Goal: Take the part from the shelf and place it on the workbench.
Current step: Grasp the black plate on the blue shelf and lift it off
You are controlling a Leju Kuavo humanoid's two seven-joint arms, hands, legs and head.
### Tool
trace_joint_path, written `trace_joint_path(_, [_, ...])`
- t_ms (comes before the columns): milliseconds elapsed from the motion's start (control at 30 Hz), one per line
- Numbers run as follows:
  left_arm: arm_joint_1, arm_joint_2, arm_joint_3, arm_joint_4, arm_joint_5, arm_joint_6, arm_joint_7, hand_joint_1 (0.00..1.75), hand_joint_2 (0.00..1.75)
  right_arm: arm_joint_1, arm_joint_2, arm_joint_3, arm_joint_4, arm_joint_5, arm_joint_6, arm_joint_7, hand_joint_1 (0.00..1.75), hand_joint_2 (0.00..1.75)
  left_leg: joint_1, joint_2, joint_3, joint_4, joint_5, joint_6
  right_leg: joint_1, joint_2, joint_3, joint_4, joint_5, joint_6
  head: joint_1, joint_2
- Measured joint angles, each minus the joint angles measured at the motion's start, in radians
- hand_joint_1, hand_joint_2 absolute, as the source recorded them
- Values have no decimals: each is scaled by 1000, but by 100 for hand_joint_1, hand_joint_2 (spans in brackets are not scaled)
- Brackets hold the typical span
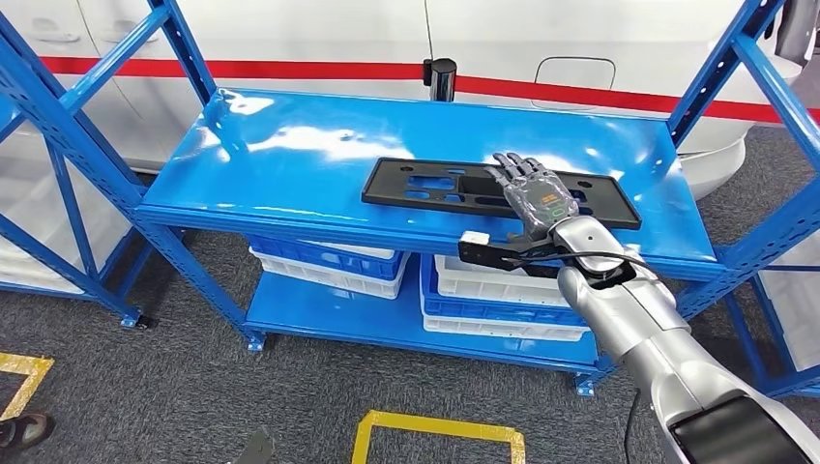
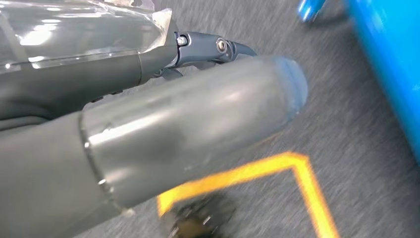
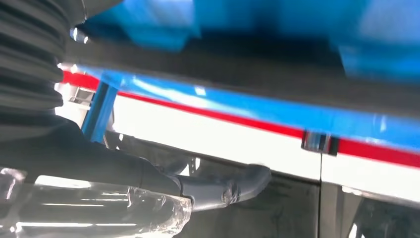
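In the head view, the black flat part [image 1: 498, 190] lies on the top board of the blue shelf [image 1: 290, 145], near its front edge. The right hand [image 1: 535, 193] hovers above the right half of the part, fingers stretched and spread, gripping nothing. In the left wrist view, the left hand [image 2: 188, 124] hangs above grey floor with a yellow line [image 2: 297, 173]; I cannot tell if it is open or closed. The right wrist view is blurred; dark fingers [image 3: 223, 186] reach forward.

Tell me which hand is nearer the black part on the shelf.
Right. The right hand is over the black part on the blue shelf. The left hand hangs low above the grey floor, beside the shelf.
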Motion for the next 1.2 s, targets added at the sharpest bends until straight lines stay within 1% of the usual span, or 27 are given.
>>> trace_joint_path(67, [-1,-5,5,0,0,9,-13,0,0,1,-11,-2,-3,0,0,0,112,175,1,-1,5,-5,0,-1,-7,-1,-66,122,-46,1,1,0])
trace_joint_path(100, [-1,-7,7,0,0,9,-16,0,0,5,-16,-2,-3,-1,0,0,153,175,2,-1,6,-4,-2,-2,-12,-2,-98,177,-60,6,1,0])
trace_joint_path(133, [-1,-10,9,0,1,9,-18,0,0,10,-19,-3,-4,-1,0,-1,160,175,3,-2,7,-3,-4,-5,-18,-2,-118,203,-61,16,0,0])
trace_joint_path(167, [0,-12,11,0,2,10,-22,0,0,14,-22,-3,-5,-1,0,-3,163,175,7,-3,7,-1,-7,-9,-24,-3,-120,191,-46,29,0,0])
trace_joint_path(200, [0,-14,12,0,3,15,-29,0,0,17,-24,-3,-6,-2,0,-5,161,175,11,-3,8,3,-11,-15,-30,-5,-101,142,-19,45,0,0])
trace_joint_path(233, [0,-15,14,0,5,24,-40,0,0,20,-25,-3,-7,-3,-2,-9,160,175,14,-3,7,12,-17,-24,-37,-9,-71,71,12,60,1,0])
trace_joint_path(267, [0,-16,18,0,7,37,-56,0,0,23,-25,-3,-8,-5,-5,-12,160,175,15,-3,4,22,-24,-33,-41,-11,-41,13,35,68,3,0])
trace_joint_path(300, [0,-17,22,0,9,55,-77,0,0,28,-26,-3,-9,-7,-9,-16,161,175,15,-4,1,33,-32,-42,-43,-12,-21,-27,50,67,3,0])
trace_joint_path(333, [0,-18,26,0,13,76,-102,0,0,35,-26,-4,-9,-10,-15,-19,162,175,14,-4,-2,40,-37,-50,-42,-12,-12,-43,55,59,2,0])
trace_joint_path(400, [2,-22,38,0,22,114,-146,0,0,51,-24,-5,-11,-12,-27,-24,163,175,16,-4,-5,44,-40,-57,-40,-9,-13,-40,56,36,0,0])
trace_joint_path(467, [4,-24,51,0,31,137,-173,0,0,58,-18,-5,-11,-13,-36,-26,164,175,21,-4,-13,64,-55,-67,-42,-8,-13,-42,59,25,-2,0])
trace_joint_path(533, [5,-26,59,0,32,146,-182,0,0,61,-14,-6,-11,-18,-44,-27,167,175,26,-3,-54,153,-107,-79,-44,-7,-11,-43,60,18,-5,0])
trace_joint_path(600, [5,-28,61,0,30,146,-180,0,0,72,-16,-9,-12,-23,-52,-30,169,175,31,-3,-118,284,-164,-87,-43,-8,-11,-43,59,14,-6,0])
trace_joint_path(633, [6,-28,61,0,28,146,-178,0,0,79,-18,-11,-15,-24,-56,-32,170,175,32,-3,-139,321,-173,-88,-42,-9,-11,-43,58,13,-6,0])
trace_joint_path(667, [6,-29,62,0,27,146,-176,0,0,85,-19,-13,-19,-25,-60,-34,170,175,33,-3,-142,324,-163,-87,-42,-9,-10,-43,58,13,-7,0])
trace_joint_path(700, [6,-29,63,0,25,146,-175,0,44,89,-21,-15,-24,-25,-63,-35,169,175,33,-3,-124,286,-136,-84,-42,-9,-9,-43,57,13,-7,0])
trace_joint_path(767, [5,-29,66,0,24,146,-175,0,131,93,-21,-16,-35,-25,-65,-37,168,175,32,-3,-53,148,-74,-75,-41,-7,-6,-43,57,14,-7,0])
trace_joint_path(800, [4,-29,68,0,24,146,-176,0,175,94,-22,-17,-40,-25,-65,-38,168,175,30,-3,-24,92,-56,-71,-38,-6,-5,-44,56,16,-6,0])
trace_joint_path(833, [4,-29,70,0,24,146,-177,0,175,95,-23,-18,-46,-26,-65,-38,168,175,27,-3,-7,59,-49,-67,-37,-6,-4,-46,55,20,-6,0])
trace_joint_path(900, [4,-30,74,0,24,147,-180,0,175,99,-26,-22,-63,-27,-60,-38,170,175,21,-3,-3,48,-50,-61,-35,-5,-3,-53,56,30,-5,0])
trace_joint_path(967, [5,-33,79,0,24,149,-185,0,175,103,-34,-29,-97,-32,-48,-40,169,175,22,-1,4,33,-41,-50,-30,-8,-10,-46,52,41,-5,0])
trace_joint_path(1000, [5,-34,82,0,24,150,-188,0,175,103,-40,-34,-117,-36,-41,-41,168,175,23,0,8,25,-35,-43,-28,-9,-23,-23,40,41,-5,0])
trace_joint_path(1033, [4,-35,84,0,24,151,-190,0,175,103,-48,-39,-139,-41,-33,-43,167,175,23,1,12,18,-30,-37,-26,-11,-45,21,18,37,-5,0])
trace_joint_path(1100, [5,-37,89,0,24,152,-196,0,175,102,-69,-54,-187,-56,-19,-45,167,175,18,-1,12,16,-30,-29,-26,-12,-107,145,-32,24,-4,0])
trace_joint_path(1133, [6,-37,91,0,24,151,-197,0,175,102,-81,-63,-214,-65,-11,-46,168,175,16,-3,13,17,-31,-27,-25,-12,-131,193,-45,22,-3,0])
trace_joint_path(1167, [6,-38,93,0,26,150,-198,0,175,102,-95,-73,-242,-76,-5,-48,168,175,14,-6,13,18,-32,-26,-24,-12,-142,209,-44,25,-3,0])
trace_joint_path(1200, [7,-40,96,0,29,147,-198,0,175,101,-109,-85,-275,-89,3,-51,168,175,13,-8,14,19,-33,-26,-23,-12,-133,187,-27,31,-3,0])
